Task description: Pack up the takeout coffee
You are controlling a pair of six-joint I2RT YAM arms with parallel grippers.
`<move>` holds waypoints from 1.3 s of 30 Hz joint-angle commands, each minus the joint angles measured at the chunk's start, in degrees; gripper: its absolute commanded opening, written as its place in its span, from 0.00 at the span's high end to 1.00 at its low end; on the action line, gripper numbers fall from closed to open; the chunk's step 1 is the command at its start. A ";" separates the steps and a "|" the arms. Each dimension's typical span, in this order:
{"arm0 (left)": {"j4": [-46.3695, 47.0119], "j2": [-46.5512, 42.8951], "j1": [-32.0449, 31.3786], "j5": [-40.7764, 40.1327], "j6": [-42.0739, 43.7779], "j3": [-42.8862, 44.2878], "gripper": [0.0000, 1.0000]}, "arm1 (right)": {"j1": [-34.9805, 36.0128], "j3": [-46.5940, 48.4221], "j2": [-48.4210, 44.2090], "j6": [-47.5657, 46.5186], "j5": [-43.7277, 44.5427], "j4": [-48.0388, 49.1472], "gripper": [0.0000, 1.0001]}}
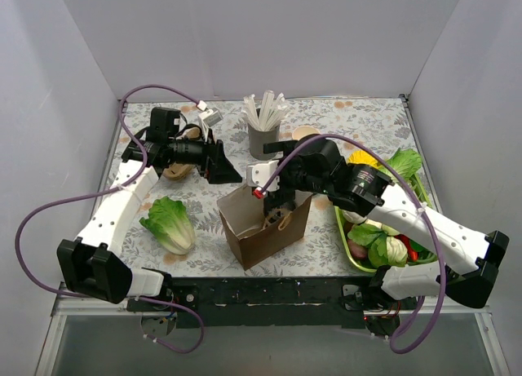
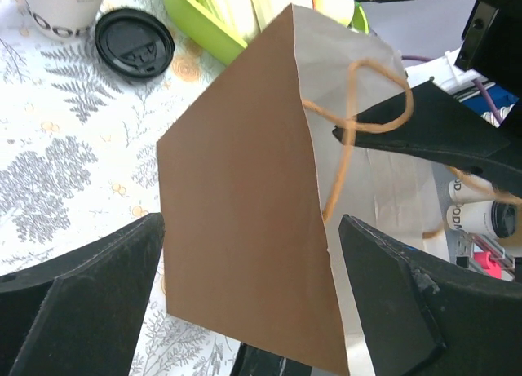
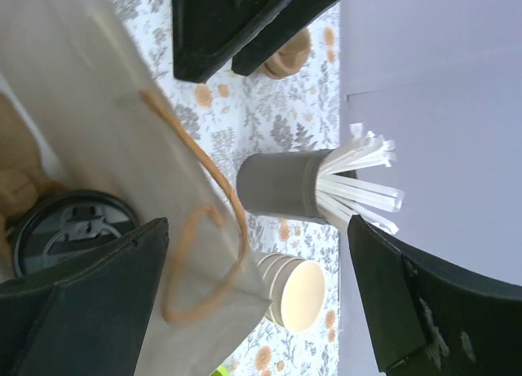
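The takeout coffee [image 3: 69,229] sits low inside the open brown paper bag [image 1: 265,233]. Only its round black lid shows, facing up at the right wrist camera, so the cup's long axis seems to run straight down into the bag. The cup body is hidden. The right end effector [image 3: 257,225] hangs in the bag's mouth with its fingers spread wide and nothing gripped. One finger overlaps the lid's edge in view, and I cannot tell whether it touches. The left end effector [image 2: 251,229] is also wide open, straddling a corner of the bag. Beyond the bag on the counter [image 1: 212,258] stand a grey cup of white sticks [image 3: 285,184] and stacked cream cups [image 3: 294,290].
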 commanded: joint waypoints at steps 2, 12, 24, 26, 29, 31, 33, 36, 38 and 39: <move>5.13 -3.80 0.24 1.38 -3.32 4.82 0.11 | -0.65 4.74 -0.12 3.66 1.66 9.12 0.02; 12.51 -3.54 0.24 -15.02 -11.31 9.92 0.11 | -15.92 24.39 11.82 24.47 -8.26 7.46 0.10; 19.47 2.70 2.09 -32.99 -7.73 11.93 0.12 | -39.49 37.09 35.12 47.69 -28.12 6.48 0.45; 18.15 3.14 2.44 -32.20 -5.62 12.11 0.12 | -40.29 36.58 37.23 49.01 -30.32 7.53 0.48; 16.66 3.84 3.05 -32.10 -3.77 12.20 0.12 | -41.87 36.30 39.42 54.79 -32.26 11.49 0.50; 15.34 4.37 4.01 -31.50 -2.89 12.99 0.12 | -42.74 37.88 41.01 56.48 -33.49 12.63 0.51; 15.25 4.72 4.55 -30.52 -2.27 12.73 0.12 | -42.84 39.90 43.39 57.10 -34.64 13.95 0.51; 15.68 5.33 5.34 -30.53 -2.79 12.55 0.12 | -43.10 39.74 45.50 59.64 -36.13 18.25 0.52; 15.86 5.51 5.86 -29.91 -2.97 12.47 0.12 | -43.10 39.91 47.08 61.83 -37.36 20.79 0.53; 15.86 5.86 6.04 -29.82 -2.97 12.55 0.12 | -43.19 40.08 47.61 62.20 -37.45 21.07 0.53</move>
